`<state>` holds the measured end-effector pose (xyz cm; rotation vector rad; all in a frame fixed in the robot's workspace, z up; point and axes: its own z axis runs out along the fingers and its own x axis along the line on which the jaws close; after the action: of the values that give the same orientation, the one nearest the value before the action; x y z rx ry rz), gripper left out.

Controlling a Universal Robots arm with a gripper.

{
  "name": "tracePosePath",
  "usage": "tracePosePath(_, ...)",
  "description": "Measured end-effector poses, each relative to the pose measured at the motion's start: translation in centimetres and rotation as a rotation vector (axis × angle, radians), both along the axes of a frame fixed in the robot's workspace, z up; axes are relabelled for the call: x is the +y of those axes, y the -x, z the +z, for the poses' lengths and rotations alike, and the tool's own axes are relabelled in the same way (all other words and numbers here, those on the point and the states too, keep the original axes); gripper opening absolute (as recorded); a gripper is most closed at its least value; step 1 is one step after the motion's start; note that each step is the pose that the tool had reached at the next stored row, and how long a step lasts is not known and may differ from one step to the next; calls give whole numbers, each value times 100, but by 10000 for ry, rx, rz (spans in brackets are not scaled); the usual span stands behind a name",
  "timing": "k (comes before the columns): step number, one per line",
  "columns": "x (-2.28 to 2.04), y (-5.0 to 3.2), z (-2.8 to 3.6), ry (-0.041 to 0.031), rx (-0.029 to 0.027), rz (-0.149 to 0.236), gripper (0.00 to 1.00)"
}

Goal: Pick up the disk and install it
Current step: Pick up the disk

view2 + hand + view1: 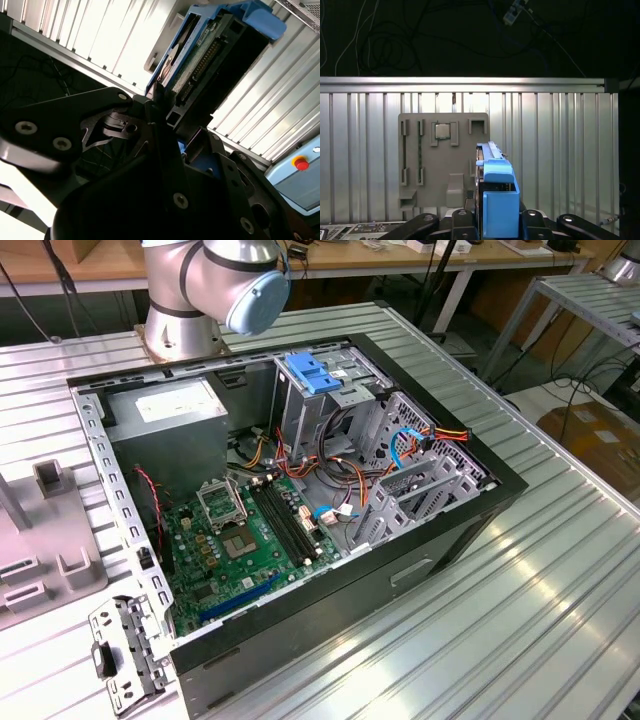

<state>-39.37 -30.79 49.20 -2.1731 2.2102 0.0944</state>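
My gripper (498, 220) is shut on the disk (496, 185), which stands on edge between the black fingers (532, 217). Its blue plastic carrier faces the first wrist view. In the second wrist view the disk (210, 55) shows its dark body, connector edge and blue carrier, with the gripper (162, 107) clamped on its near end. The disk hangs above the ribbed metal table (555, 150), beside a grey fixture plate (427, 165). The open computer case (300, 500) lies on the table in the exterior view, with a metal drive cage (330, 400) at its back.
A blue plastic carrier (312, 372) sits on top of the drive cage. A grey power-supply box (170, 415), the green motherboard (250, 540) and loose cables (350, 465) are inside the case. The arm's base (190, 300) stands behind the case. The fixture plate holds a small chip (442, 131).
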Motion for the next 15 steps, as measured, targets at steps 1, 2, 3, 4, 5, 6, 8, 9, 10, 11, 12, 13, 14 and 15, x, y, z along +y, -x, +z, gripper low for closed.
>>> tracePosePath(1,0,-26,0,0,1,0,37)
tracePosePath(2,0,-29,0,0,1,0,37)
tracePosePath(3,0,-31,0,0,1,0,37)
tracePosePath(4,0,-35,-1,0,0,0,37)
tracePosePath(5,0,-37,0,0,0,0,37)
tracePosePath(6,0,-40,-1,0,0,0,37)
tracePosePath(8,0,-46,-1,0,1,0,37)
tracePosePath(9,0,-48,-1,0,1,0,37)
tracePosePath(10,0,-50,-1,0,0,0,37)
tracePosePath(11,0,-52,-1,0,0,0,37)
tracePosePath(12,0,-54,-1,0,1,0,37)
tracePosePath(13,0,-57,-1,0,1,0,37)
tracePosePath(14,0,-60,-1,0,1,0,37)
tracePosePath(15,0,-63,-1,1,1,0,37)
